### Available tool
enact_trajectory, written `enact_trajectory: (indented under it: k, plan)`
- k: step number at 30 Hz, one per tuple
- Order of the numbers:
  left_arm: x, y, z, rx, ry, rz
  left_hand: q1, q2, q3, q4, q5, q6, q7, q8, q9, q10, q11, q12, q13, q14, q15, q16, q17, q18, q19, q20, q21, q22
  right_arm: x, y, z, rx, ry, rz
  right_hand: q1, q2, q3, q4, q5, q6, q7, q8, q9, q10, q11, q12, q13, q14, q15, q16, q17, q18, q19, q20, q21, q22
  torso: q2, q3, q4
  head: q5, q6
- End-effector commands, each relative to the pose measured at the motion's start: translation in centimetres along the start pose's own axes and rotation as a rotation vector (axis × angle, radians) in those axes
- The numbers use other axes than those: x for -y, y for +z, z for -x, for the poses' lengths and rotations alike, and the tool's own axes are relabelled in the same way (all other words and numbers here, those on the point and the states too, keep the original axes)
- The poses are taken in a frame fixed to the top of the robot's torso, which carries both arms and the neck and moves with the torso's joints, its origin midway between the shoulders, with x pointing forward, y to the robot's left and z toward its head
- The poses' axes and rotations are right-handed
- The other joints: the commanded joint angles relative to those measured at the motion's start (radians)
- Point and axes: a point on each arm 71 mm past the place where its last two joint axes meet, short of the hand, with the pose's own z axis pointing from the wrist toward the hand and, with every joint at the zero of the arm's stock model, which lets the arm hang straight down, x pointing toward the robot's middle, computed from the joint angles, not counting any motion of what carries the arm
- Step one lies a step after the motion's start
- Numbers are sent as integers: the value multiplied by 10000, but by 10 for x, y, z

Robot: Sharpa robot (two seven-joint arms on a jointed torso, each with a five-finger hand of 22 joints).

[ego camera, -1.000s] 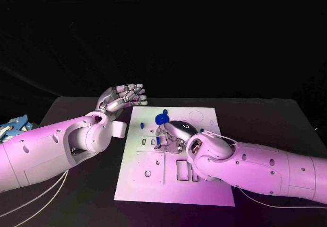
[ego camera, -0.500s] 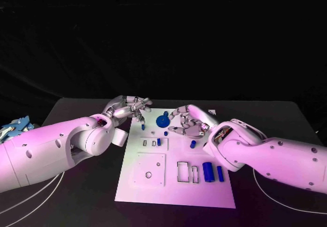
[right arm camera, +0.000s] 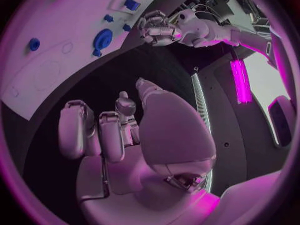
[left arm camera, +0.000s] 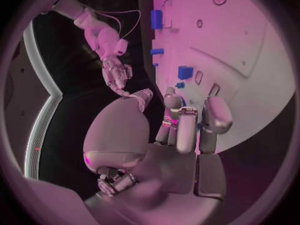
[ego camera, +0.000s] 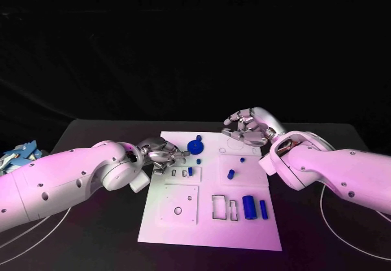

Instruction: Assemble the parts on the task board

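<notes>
The task board (ego camera: 213, 226) is a white rectangular plate lying flat in the middle of the black tabletop (ego camera: 342, 226), its long axis running away from the robot toward the far edge. On its near right part two blue cylinders (ego camera: 248, 207) lie side by side, the thicker one beside a thinner one (ego camera: 263, 209), both with their long axes along the board's length, just to the right of two rectangular slots (ego camera: 219, 206). Further up, a small blue peg (ego camera: 230, 174) lies near the board's middle, slightly tilted, and a small blue piece (ego camera: 222, 150) sits toward the far right. A round blue disc (ego camera: 195, 145) with a short stem stands on the far left part, with a short upright blue part (ego camera: 190, 170) nearer, next to small slots. The left hand (ego camera: 163, 154) hangs over the board's left edge beside those slots, fingers curled inward; the left wrist view shows its fingertips (left arm camera: 187, 116) bunched well above the board surface, and whether it pinches anything cannot be told. The right hand (ego camera: 248, 127) is raised over the far right corner of the board, fingers curled in with nothing visible in them. A pale blue object (ego camera: 18, 152) lies at the tabletop's left edge, well apart from the board.
</notes>
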Motion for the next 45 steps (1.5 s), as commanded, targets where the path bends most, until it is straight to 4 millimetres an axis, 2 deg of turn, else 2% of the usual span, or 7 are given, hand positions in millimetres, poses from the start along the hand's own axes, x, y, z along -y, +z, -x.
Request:
enact_trajectory:
  k: [1,5,13,16,27,37,45]
  plan:
    - [-5,-1,-4,-333,2322,1582,-232,-42,-188,12,-4,-1,-110,320,258,293,-78,419,529,639,-121,157,1279,-170,218,-71,147,308,3,1,4,85,409,-187,-84,1,62,-10,47,47,-2,38,10,22,-29,21,-2,626,-72,-35,1051,157,-14,-44,-23,1152,-16,5,1,45,-27]
    - [3,-1,-1,-192,3072,1863,-515,-94,-443,21,-70,8,-220,660,575,589,-176,786,1028,699,-207,256,1440,-233,427,-151,298,631,6,1,6,133,345,-285,-96,-5,59,-6,54,41,-2,42,9,12,-29,11,-16,625,-74,-37,1048,158,-17,-46,-30,1149,-11,13,-17,95,-31]
    - [16,1,1,-41,3554,1995,-761,-112,-644,29,-162,-11,-291,891,830,685,-239,909,1200,715,-263,281,1479,-263,522,-206,371,787,10,3,9,182,227,-443,-133,-24,47,3,65,14,-2,48,7,7,-29,6,-27,619,-76,-51,1022,160,-21,-51,-42,1145,-54,9,-19,153,-44]
    - [20,1,2,22,3643,2009,-857,-72,-708,28,-242,-20,-318,973,931,729,-261,961,1280,728,-283,304,1516,-278,567,-223,405,864,12,3,10,204,183,-506,-137,-26,46,4,66,11,-1,49,7,5,-29,5,-29,618,-76,-53,1018,161,-22,-52,-44,1143,-89,20,-10,167,-81]
    - [26,13,2,-69,3875,2371,-899,-11,-744,24,-299,-69,-332,1027,1022,691,-275,927,1233,739,-298,326,1554,-290,599,-239,431,923,18,6,13,241,73,-717,-158,-37,41,6,76,-7,-2,53,6,-14,-29,-12,-55,610,-78,-70,988,172,-49,-54,-95,1116,-247,31,74,146,-85]
    - [29,27,1,-341,4276,2904,-851,72,-715,20,-219,-123,-332,1042,1075,655,-278,898,1199,763,-302,377,1642,-300,623,-246,451,971,23,7,14,262,15,-865,-175,-39,51,1,140,-42,-2,63,3,-37,-31,-33,-84,601,-81,-89,956,179,-66,-58,-132,1099,-324,49,68,136,-129]
    - [36,36,-5,-488,4465,2917,-853,75,-717,22,-216,-131,-330,1041,1079,651,-276,894,1195,771,-302,393,1670,-309,648,-246,468,1016,24,7,15,270,-4,-923,-180,-36,56,0,161,-50,-3,68,2,-38,-31,-35,-87,597,-81,-98,941,183,-75,-60,-151,1089,-322,44,63,122,-86]
